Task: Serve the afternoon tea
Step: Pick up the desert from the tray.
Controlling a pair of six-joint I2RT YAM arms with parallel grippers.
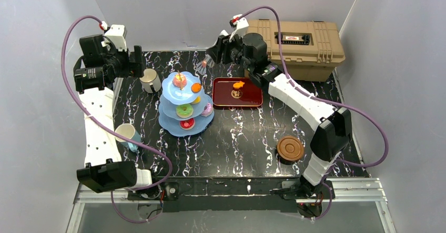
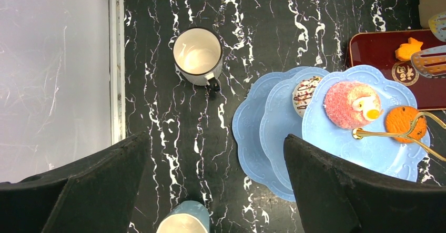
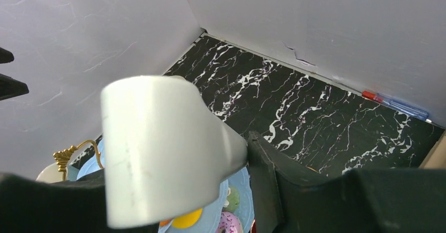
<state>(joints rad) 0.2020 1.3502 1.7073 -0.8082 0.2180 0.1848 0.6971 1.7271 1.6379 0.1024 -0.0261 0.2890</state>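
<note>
Our stand looks mostly loaded; right gripper pinches tongs, left gripper spread wide by a cup; saucers unused.

your top view looks down from above and behind the arm bases, far enough back to take in the whole desk, both arms and the case at the far right. your left wrist view sits high over the desk's far left and faces straight down; its own fingers fill the bottom corners, with a cup, the stand and a corner of the tray beneath. your right wrist view looks low across the desk toward the far left corner of the walls, with the tongs right at the lens covering much of it. all three views share the stand.
</note>
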